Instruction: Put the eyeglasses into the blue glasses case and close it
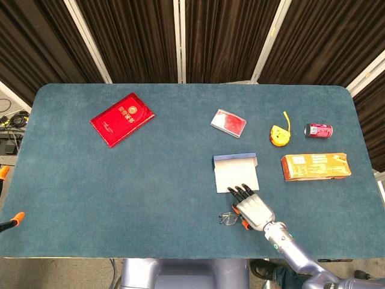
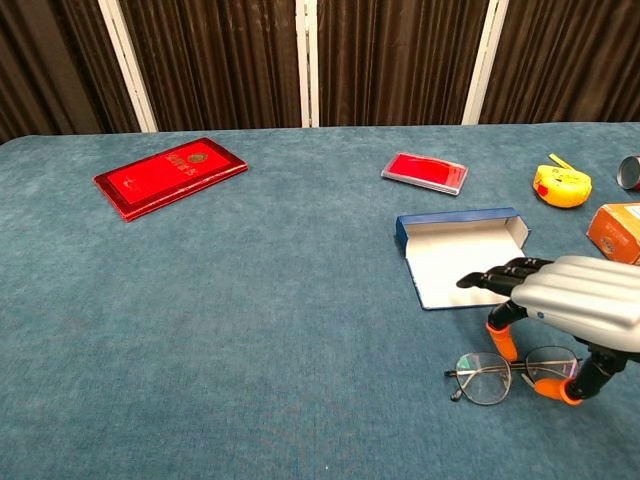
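Little can be read. The red booklet (image 1: 122, 119), lying well to the left of the open blue glasses case (image 1: 236, 172), bears a short line of gold characters and a small gold emblem on its cover, both too small to make out. The orange box (image 1: 315, 166), just right of the case, carries pale printing along its top face, blurred beyond reading. The red can (image 1: 318, 130), beyond that box, shows a whitish mark on its side that cannot be read. No numbers or signs are legible anywhere.
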